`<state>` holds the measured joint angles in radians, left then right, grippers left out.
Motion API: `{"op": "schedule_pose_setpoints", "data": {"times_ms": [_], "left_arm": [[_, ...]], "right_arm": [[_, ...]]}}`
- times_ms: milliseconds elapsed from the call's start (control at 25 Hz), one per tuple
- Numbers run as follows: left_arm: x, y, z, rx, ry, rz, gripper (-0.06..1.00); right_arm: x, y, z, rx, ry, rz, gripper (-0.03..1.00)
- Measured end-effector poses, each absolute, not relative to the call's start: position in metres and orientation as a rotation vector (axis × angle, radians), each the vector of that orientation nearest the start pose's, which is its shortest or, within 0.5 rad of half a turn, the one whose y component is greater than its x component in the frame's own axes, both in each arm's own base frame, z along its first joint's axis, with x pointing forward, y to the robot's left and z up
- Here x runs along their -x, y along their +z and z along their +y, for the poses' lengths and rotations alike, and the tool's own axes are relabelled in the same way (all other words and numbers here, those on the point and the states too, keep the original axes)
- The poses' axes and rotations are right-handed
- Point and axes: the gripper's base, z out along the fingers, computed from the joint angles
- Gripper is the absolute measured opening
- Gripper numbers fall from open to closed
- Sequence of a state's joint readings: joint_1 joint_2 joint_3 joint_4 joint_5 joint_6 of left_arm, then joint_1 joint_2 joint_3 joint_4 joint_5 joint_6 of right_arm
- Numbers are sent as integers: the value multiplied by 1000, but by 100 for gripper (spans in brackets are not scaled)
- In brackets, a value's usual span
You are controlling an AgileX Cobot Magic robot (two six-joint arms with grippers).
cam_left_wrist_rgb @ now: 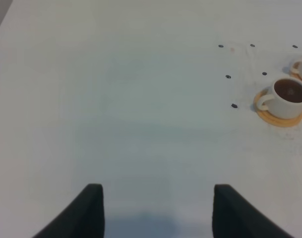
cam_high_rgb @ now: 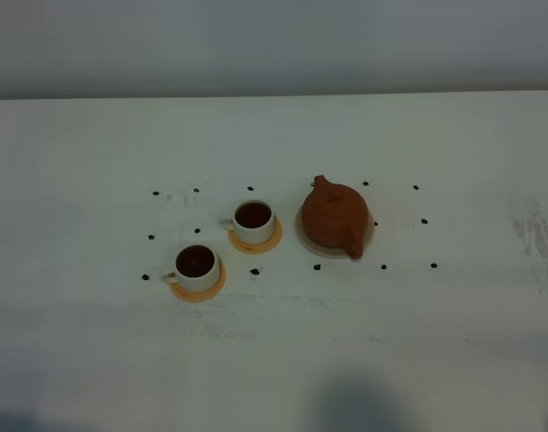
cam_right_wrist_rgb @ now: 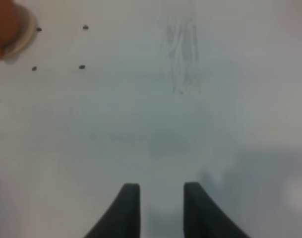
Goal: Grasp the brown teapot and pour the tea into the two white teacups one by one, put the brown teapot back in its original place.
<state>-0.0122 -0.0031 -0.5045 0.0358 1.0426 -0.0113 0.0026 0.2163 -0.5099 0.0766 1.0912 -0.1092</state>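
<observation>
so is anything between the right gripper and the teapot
Nothing visible. In the right wrist view only bare white table with a few small dark marks lies between the right gripper and the brown teapot, which sits on its cream saucer, apart from both filled cups.

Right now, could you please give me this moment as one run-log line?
brown teapot: on cream saucer | two white teacups: filled | left tool: open, empty | right tool: narrow gap, empty

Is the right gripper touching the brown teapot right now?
Apart. The right wrist view shows the right gripper over bare table, with the brown teapot far off at the frame corner.
</observation>
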Motion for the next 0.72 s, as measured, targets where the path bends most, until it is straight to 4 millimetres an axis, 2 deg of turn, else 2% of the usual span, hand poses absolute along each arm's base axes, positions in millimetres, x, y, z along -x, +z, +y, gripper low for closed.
{"op": "schedule_pose_setpoints", "data": {"times_ms": [400,720], "left_arm": [[5,280,3,0,28,2018,50],[5,280,3,0,28,2018,50]], "right_arm": [[7,278,6,83,-9,2062,21],[8,278,7,90,-33,2053,21]]}}
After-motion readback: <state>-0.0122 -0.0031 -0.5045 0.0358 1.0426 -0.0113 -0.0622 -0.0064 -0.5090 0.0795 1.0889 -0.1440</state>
